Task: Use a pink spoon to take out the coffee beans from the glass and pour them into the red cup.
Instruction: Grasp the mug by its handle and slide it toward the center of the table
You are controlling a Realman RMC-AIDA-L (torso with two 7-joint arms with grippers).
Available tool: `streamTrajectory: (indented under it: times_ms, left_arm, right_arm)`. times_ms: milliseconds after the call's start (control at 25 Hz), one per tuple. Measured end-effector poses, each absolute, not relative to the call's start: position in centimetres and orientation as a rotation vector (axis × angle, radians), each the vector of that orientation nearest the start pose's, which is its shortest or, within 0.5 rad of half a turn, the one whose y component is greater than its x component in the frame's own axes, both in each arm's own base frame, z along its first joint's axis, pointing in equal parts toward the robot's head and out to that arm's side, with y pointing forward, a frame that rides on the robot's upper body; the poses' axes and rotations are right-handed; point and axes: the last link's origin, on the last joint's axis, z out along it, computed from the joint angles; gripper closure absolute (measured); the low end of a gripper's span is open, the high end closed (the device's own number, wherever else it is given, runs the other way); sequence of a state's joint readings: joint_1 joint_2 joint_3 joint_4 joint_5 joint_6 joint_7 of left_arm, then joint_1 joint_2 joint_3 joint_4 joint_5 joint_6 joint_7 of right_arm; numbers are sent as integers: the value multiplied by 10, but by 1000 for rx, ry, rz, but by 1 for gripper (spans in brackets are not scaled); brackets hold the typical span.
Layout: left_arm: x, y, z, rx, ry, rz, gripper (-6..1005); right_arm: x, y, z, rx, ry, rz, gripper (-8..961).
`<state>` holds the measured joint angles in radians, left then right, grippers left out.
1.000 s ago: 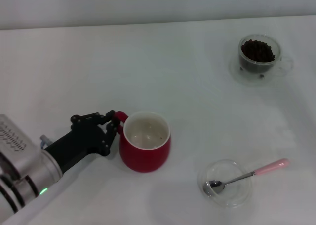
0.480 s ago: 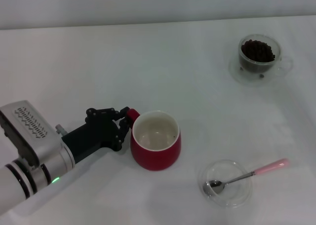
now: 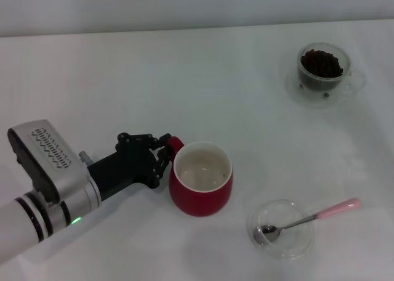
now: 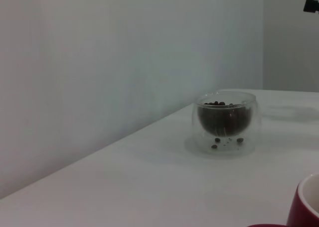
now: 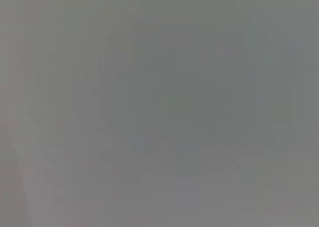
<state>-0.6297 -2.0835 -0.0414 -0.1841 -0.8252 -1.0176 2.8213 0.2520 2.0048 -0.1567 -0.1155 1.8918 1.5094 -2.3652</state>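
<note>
Left gripper (image 3: 165, 150) jaws clamped on red cup (image 3: 202, 185) handle, pink spoon (image 3: 306, 219) in clear dish (image 3: 282, 239) beside cup, glass (image 3: 324, 69) of coffee beans (image 3: 320, 63) well beyond, right gripper's tip just in view of the left wrist camera.

The red cup (image 4: 305, 202) is cut off by the left wrist view's edge.

You see a matt, smooth white bench (image 3: 184, 77). The red cup (image 3: 201, 195) looks like glossy ceramic, white inside. The glass (image 3: 324, 68) and the shallow dish (image 3: 295, 247) are clear and shiny. The pink spoon (image 3: 308, 220) has a polished metal bowl and a pale pink handle. The left gripper (image 3: 161, 151) has matt black fingers (image 3: 132, 140) on a brushed silver arm.
</note>
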Motion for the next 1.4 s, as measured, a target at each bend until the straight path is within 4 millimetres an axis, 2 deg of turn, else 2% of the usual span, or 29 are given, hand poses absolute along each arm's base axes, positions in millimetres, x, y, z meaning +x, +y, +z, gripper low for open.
streamTrajectory:
  times_ms: [400, 840, 1080, 1160, 1400]
  left_arm:
    - [-256, 309, -134, -2532, -259, -550, 890]
    - [-254, 307, -133, -2537, -239, -573, 831]
    - [-255, 304, -130, -2528, -237, -608, 746]
    - [-258, 301, -129, -2526, -245, -611, 598]
    - [-267, 292, -127, -2511, -274, -618, 592]
  right_arm:
    - [394, 252, 86, -1341, 702, 1039, 143]
    - [395, 251, 84, -1339, 712, 1040, 143]
    - [395, 252, 82, -1342, 719, 1037, 144]
    - [395, 252, 82, -1340, 720, 1038, 144]
    - [395, 252, 81, -1342, 728, 1036, 144]
